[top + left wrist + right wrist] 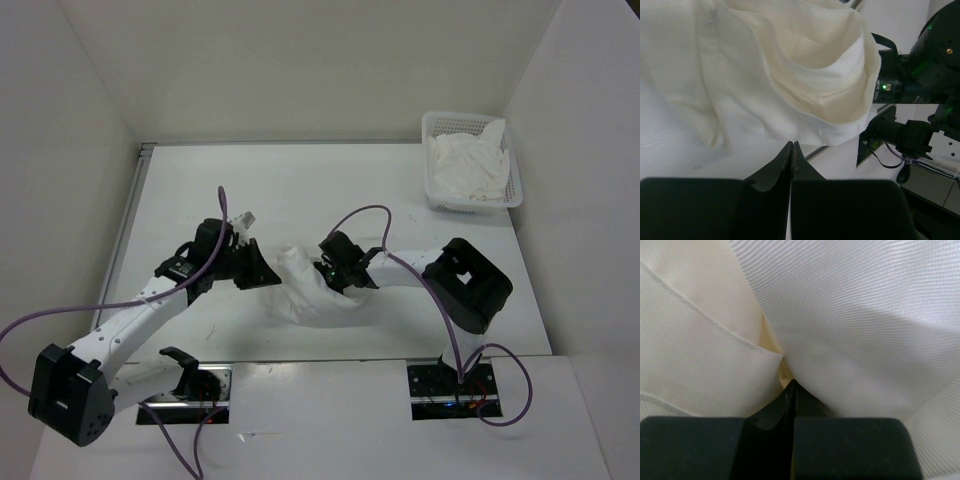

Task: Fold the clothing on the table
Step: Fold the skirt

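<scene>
Right hand (pixel 791 386) clenched on bunched thin white fabric garment (pixel 318 296) on flat white bench (pixel 300 190); left hand (pixel 791 146) shut and empty, raised beside the garment.

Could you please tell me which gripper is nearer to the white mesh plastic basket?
Right. The right gripper is mid-table, near-left of the white mesh plastic basket; the left gripper is farther to the left.
</scene>
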You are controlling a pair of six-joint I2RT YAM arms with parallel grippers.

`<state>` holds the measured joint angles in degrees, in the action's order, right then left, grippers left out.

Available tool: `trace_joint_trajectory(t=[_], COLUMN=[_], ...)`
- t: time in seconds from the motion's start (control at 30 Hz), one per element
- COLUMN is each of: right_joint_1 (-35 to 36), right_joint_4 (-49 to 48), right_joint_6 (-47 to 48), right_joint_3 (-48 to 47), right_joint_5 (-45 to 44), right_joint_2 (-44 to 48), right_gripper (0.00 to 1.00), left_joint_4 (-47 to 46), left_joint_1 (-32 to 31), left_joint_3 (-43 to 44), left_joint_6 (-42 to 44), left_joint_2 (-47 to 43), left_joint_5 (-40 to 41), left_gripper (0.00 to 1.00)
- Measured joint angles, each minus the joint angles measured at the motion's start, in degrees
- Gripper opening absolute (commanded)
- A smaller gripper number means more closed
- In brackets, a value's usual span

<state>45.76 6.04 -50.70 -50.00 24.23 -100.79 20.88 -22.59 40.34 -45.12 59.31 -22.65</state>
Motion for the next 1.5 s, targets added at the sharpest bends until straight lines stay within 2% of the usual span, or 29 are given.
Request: trace_joint_trajectory(t=[0.27,0.73,0.83,0.97,1.17,1.3,1.5], right_joint_1=[0.00,-0.07,-0.17,-1.42,-9.16,-13.18,-13.29], right_joint_4=[0.09,0.26,1.31,3.93,5.40,6.10,8.31], right_joint_6=[0.00,-0.90,-1.33,-2.47,-3.39,-3.02,-2.78], right_joint_3=[-0.26,-0.48,-0.44,-0.15,-0.15,-0.15,-0.09], right_joint_5=[0.00,-1.44,-4.52,-11.43,-18.29,-20.41,-22.49], right_joint_2=[-0.09,-0.04,1.03,6.84,17.09,18.69,18.75], right_gripper=[0.00,0.00,0.01,0.02,0.04,0.04,0.02], left_joint_4=[-9.03,-18.21,-19.06,-20.37,-21.31,-21.38,-21.44], left_joint_1=[-7.06,-7.80,-8.31,-8.48,-8.48,-8.48,-9.38], left_joint_3=[0.28,5.68,6.36,7.08,7.19,7.17,7.19], left_joint_6=[-3.65,-6.16,-6.34,-6.51,-7.30,-7.63,-7.80], left_joint_2=[8.44,22.60,23.19,23.23,23.23,23.23,23.82], left_joint_5=[-0.92,1.36,1.33,1.33,1.33,1.33,1.38], left_gripper=[0.00,0.00,0.00,0.00,0.00,0.00,0.00])
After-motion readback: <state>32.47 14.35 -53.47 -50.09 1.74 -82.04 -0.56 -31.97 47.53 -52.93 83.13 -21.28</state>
